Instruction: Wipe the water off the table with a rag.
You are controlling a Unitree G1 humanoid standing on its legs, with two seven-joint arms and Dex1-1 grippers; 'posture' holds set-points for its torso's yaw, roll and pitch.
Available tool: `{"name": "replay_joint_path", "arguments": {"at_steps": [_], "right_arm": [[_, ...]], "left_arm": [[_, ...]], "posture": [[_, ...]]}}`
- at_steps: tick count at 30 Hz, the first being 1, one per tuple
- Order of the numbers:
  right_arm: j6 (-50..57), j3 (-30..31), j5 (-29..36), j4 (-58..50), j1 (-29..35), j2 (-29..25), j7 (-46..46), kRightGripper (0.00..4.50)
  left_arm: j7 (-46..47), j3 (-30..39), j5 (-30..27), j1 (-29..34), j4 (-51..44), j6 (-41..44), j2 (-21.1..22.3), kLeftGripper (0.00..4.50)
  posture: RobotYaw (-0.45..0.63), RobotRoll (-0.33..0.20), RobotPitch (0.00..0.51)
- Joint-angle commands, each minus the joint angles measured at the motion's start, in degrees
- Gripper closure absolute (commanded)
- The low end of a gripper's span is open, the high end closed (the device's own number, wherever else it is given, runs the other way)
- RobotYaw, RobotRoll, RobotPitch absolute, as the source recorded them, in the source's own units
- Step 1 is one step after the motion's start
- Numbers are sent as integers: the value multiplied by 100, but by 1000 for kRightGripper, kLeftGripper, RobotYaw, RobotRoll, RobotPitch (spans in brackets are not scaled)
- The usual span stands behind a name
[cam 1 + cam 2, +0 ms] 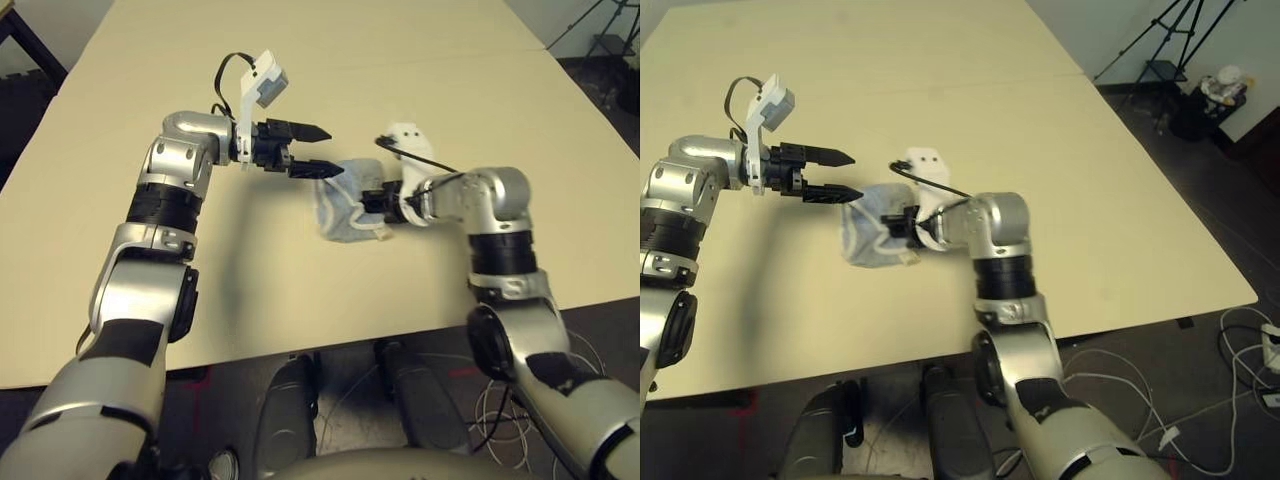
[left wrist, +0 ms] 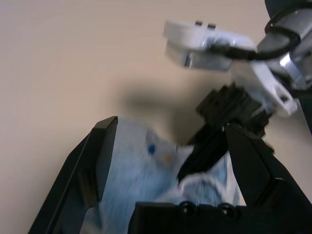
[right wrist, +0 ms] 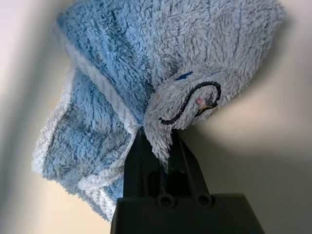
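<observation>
rag point(image 1: 334, 222) partly hidden by right end effector point(image 1: 368, 201), table point(image 1: 300, 290) cut off

No text, label, brand, number or sign could be read.
</observation>
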Motion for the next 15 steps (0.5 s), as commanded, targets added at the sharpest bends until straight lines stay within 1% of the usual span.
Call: {"name": "replay_joint_path", "arguments": {"at_steps": [1,5,8,12,13,15], "right_arm": [[-157,279,-32,692,-110,447,17,4468],[-352,298,16,1039,-280,662,21,4468],[-468,307,31,1203,-298,677,39,4468],[-380,316,23,1144,-114,360,78,4468],[-289,320,21,1051,-38,206,104,4468],[-105,294,18,855,96,-79,141,4468]], "left_arm": [[18,11,8,136,-129,72,126,0],[16,4,-14,254,-330,177,253,0],[-109,-83,35,371,-605,299,482,0],[-611,-344,211,470,-1071,585,1303,0],[-749,-417,252,488,-1178,653,1521,0],[-910,-511,335,475,-1277,712,1819,0]], "posture": [[52,0,261],[66,0,263],[76,0,265],[81,0,268],[81,0,268],[85,0,269]]}}
